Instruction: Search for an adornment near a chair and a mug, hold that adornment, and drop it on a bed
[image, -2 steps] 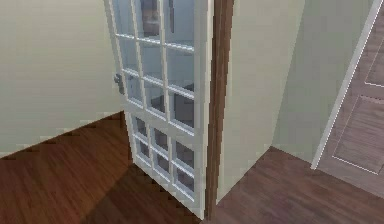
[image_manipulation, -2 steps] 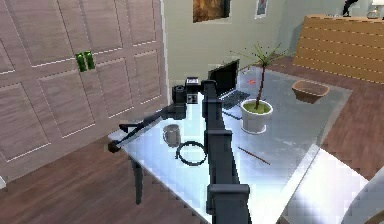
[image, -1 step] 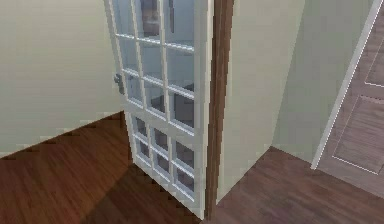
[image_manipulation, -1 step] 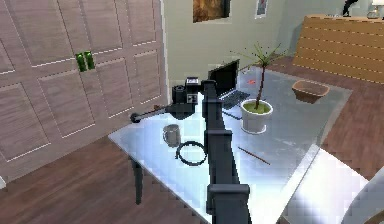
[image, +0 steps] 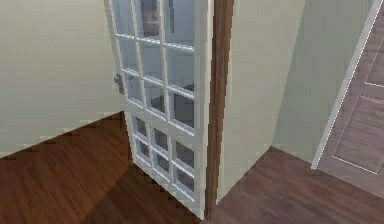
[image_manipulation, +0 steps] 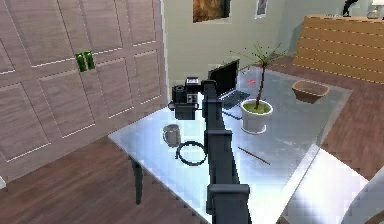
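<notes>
We log the tool (image_manipulation: 183, 98) at frame centre, with the laptop (image_manipulation: 230, 88) behind it; we cannot tell its spread or its load. The likeliest adornment is the potted plant (image_manipulation: 256, 112), right of centre on the surface (image_manipulation: 300, 130), near the mug (image_manipulation: 172, 134). Risk: the arm (image_manipulation: 215, 150) sweeps the mug or tips the top-heavy plant.

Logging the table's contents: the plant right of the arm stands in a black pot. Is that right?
No: the arm side view shows the pot white, not black. The plant does stand on the table, right of the arm.
</notes>
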